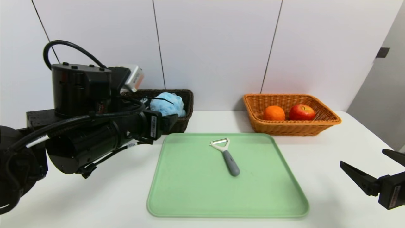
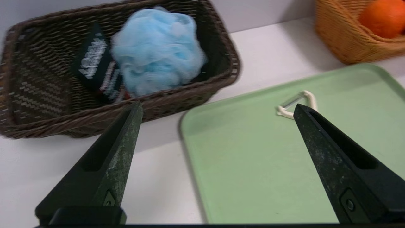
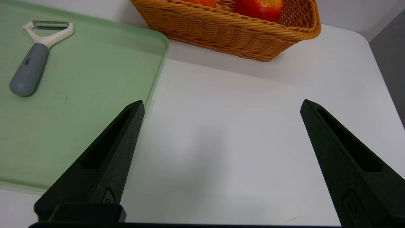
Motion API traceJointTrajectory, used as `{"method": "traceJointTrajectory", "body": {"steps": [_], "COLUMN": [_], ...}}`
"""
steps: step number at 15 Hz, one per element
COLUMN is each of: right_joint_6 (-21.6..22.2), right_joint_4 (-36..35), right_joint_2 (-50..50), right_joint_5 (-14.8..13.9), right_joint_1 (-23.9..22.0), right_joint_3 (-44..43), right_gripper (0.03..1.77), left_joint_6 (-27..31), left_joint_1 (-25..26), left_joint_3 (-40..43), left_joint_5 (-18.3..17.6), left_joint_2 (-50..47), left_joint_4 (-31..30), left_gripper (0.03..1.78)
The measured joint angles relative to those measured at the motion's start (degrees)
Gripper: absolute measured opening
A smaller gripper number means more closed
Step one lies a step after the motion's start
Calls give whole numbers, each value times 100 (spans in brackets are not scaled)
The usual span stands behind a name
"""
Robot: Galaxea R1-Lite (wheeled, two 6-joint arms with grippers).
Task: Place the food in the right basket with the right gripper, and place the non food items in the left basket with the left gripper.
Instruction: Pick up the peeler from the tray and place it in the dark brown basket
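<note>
One peeler left on the tray; both grippers empty and spread wide

The left gripper (image 2: 218, 109), jaws wide apart and holding nothing, hangs between the dark basket (image 1: 188, 104) and the green tray (image 1: 177, 190); that basket, at about ten o'clock from the tray, holds the blue pouf (image 1: 167, 104) and the black tube (image 2: 95, 63). The peeler (image 1: 225, 155) lies flat just above the tray's centre, its long axis running from the white head at eleven o'clock to the grey handle end at five o'clock. It looks light and stiff, probably a little slick on the tray; I would pinch across the grey handle, clear of the blade. At two o'clock the tan basket (image 1: 329, 122) holds the orange (image 1: 274, 113) and apple (image 1: 302, 112). The right gripper (image 3: 221, 106), also spread and empty, is parked at the tray's four o'clock.
</note>
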Motion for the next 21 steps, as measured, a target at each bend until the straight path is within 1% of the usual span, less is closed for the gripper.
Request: {"method": "traceJointTrajectory", "body": {"steps": [2, 4, 6, 9, 10, 11, 13, 15, 17, 20, 21], "right_joint_6": [-20, -52, -149, -168, -168, -171, -177, -246, -325, -224, -144], "right_joint_4": [-16, -20, -29, -27, -24, -27, -30, -33, -35, -27, 12], "right_joint_2": [62, 178, 325, 479, 510, 549, 675, 873, 1130, 1677, 1918], "right_joint_5": [26, 157, 194, 205, 205, 204, 205, 205, 204, 177, 155], "right_joint_1": [13, 38, 57, 77, 79, 90, 173, 315, 510, 948, 1137], "right_joint_3": [-149, -402, -664, -796, -805, -837, -1019, -1270, -1475, -1990, -2227], "right_gripper": [170, 170, 170, 170, 170, 170, 170, 170, 170, 171, 171], "left_joint_6": [26, 80, 168, 301, 513, 790, 995, 992, 970, 931, 827], "left_joint_1": [557, 1125, 1553, 1903, 2063, 2197, 2391, 2630, 2710, 2747, 2747], "left_joint_3": [100, 268, 510, 828, 937, 1069, 1270, 1414, 1596, 1886, 1927], "left_joint_5": [15, 22, 39, 41, 43, 41, 20, -2, 1, -7, -11], "left_joint_2": [-151, -358, -532, -683, -711, -733, -746, -741, -744, -755, -755], "left_joint_4": [-98, -234, -284, -455, -511, -675, -1164, -1263, -1307, -1506, -1616], "left_gripper": [169, 169, 169, 169, 169, 169, 169, 169, 169, 169, 169]}}
